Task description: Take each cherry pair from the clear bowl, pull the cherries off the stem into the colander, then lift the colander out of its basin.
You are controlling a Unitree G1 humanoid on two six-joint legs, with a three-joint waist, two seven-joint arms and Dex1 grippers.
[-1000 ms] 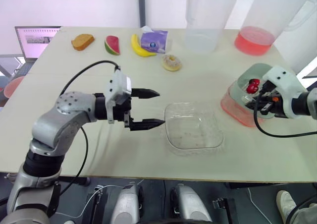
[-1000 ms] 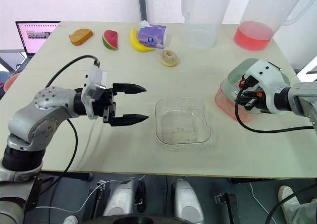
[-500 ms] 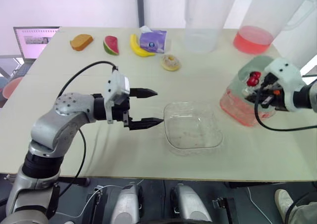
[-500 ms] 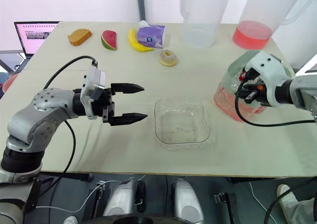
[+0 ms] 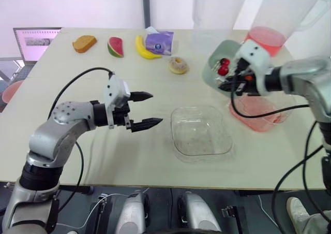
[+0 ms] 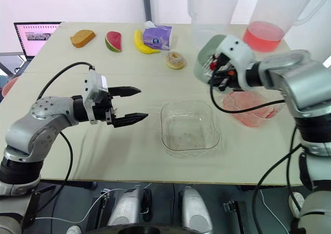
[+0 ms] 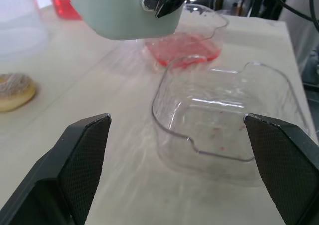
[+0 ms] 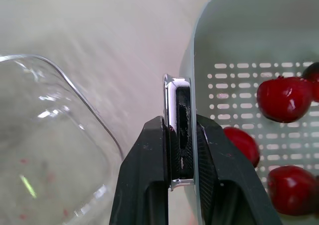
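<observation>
Table (image 5: 77,73): pale matte top, spans most of the frame.
Bowl (image 5: 200,133): clear, squarish, a few reddish specks inside; stands just right of centre, lower half.
Basin (image 5: 258,117): pink-tinted, right of bowl, near it but apart.
Bread (image 5: 85,43): upper left, first in the far row.
Watermelon (image 5: 115,46): slice, right of bread.
Banana (image 5: 143,47): right of watermelon, just beside tissue pack (image 5: 160,41).
Donut (image 5: 178,64): alone, lower right of the pack.
Clear pitcher (image 5: 209,34): top, right of centre.
Red pitcher (image 5: 266,40): top right, red liquid at its bottom.
</observation>
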